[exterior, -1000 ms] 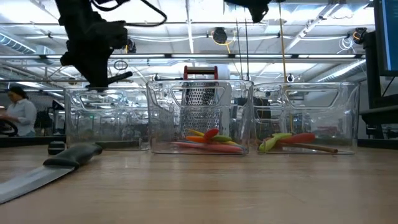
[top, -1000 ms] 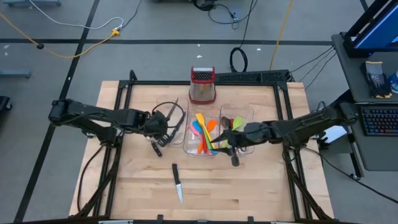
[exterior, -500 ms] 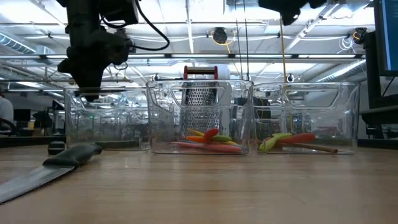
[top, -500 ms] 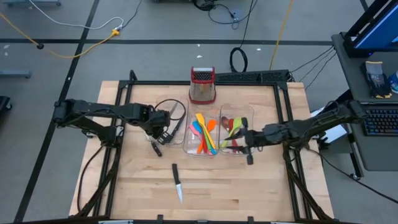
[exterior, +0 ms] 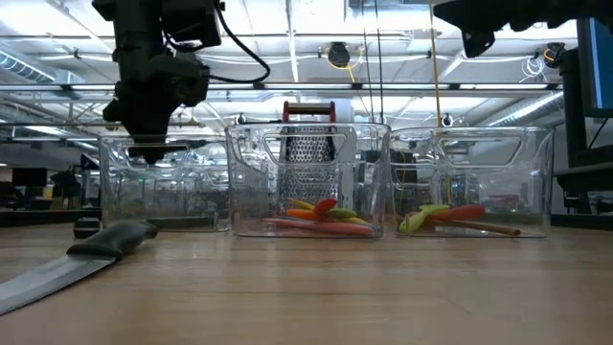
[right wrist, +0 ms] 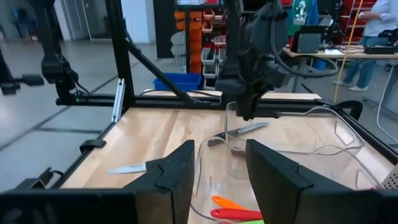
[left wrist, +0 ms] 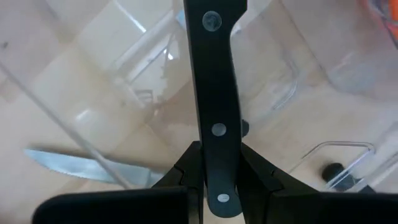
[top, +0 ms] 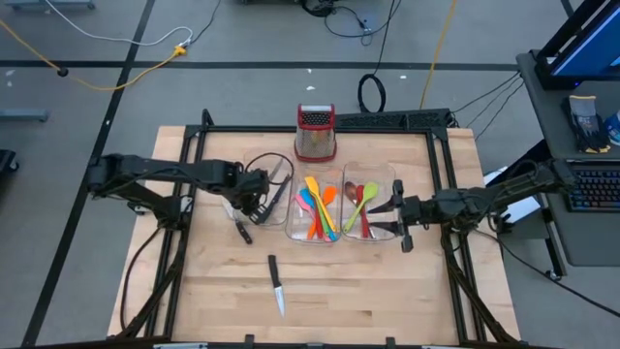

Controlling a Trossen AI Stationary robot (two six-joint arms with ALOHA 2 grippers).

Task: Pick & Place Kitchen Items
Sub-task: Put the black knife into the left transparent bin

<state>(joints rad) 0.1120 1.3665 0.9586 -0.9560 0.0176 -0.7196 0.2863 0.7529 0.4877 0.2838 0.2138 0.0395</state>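
Note:
My left gripper (top: 256,194) hangs over the left clear bin (exterior: 163,182), shut on a black-handled knife (left wrist: 214,93) whose blade (top: 276,173) points toward the table's far edge. A second knife (top: 241,229) lies by that bin's near left corner. A third knife (top: 277,288) lies flat on the table toward the near edge. Coloured spatulas (top: 315,208) lie in the middle bin; green, red and brown spoons (top: 360,204) lie in the right bin. My right gripper (right wrist: 221,168) is open and holds nothing, at the right bin's right side (top: 399,218). My left gripper pinches the knife's black handle near its butt end (left wrist: 219,163) between its two fingers (left wrist: 185,171). The fingers come from above, pointing down, and lie across the handle. The knife is lifted clear of the table, above the left bin.
A steel box grater with a red top (top: 315,133) stands behind the three clear bins. The middle bin (exterior: 306,182) and the right bin (exterior: 469,182) stand side by side at the table's centre. A black frame (top: 199,145) borders the table; bare wood lies toward the near edge.
My right gripper has drawn back from over the bins toward the table's right edge, open and with nothing in it. My left gripper has sunk a little over the left bin with the knife and has tipped further downward.

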